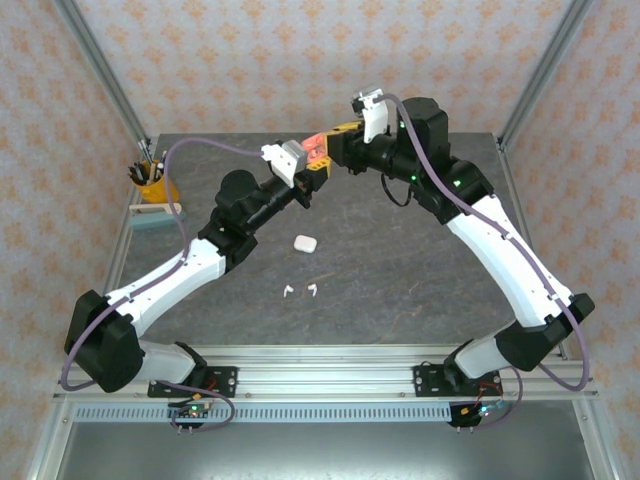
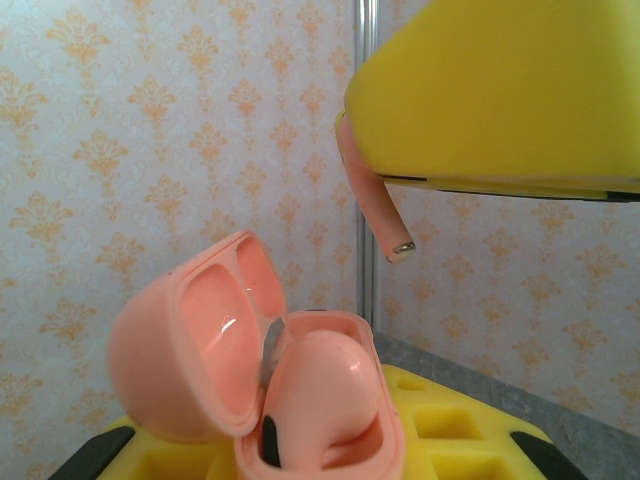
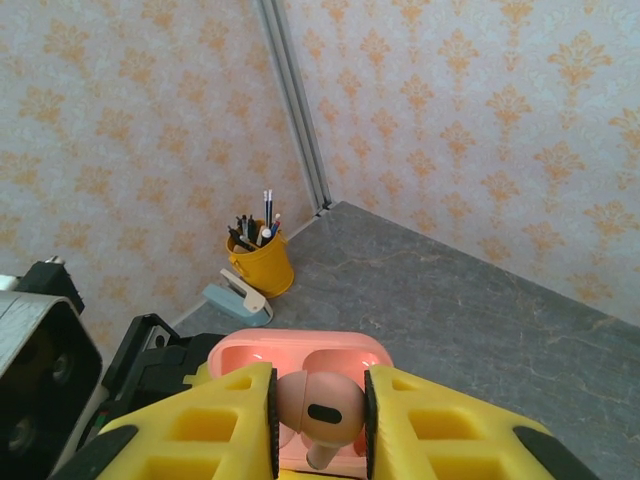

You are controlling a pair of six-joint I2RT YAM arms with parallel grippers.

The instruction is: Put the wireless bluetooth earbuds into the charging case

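Observation:
My left gripper is shut on the coral-pink charging case, held up over the back of the table with its lid open. In the left wrist view the case stands between the yellow fingers, and one pink earbud sits in it. My right gripper is shut on a second pink earbud, directly above the open case. That earbud's stem hangs below the right gripper's finger, apart from the case. Two white earbuds lie on the table.
A shut white case lies mid-table, just behind the white earbuds. A yellow pen cup and a pale blue stapler stand at the left edge, and show again as the cup and stapler. Patterned walls and metal posts enclose the table.

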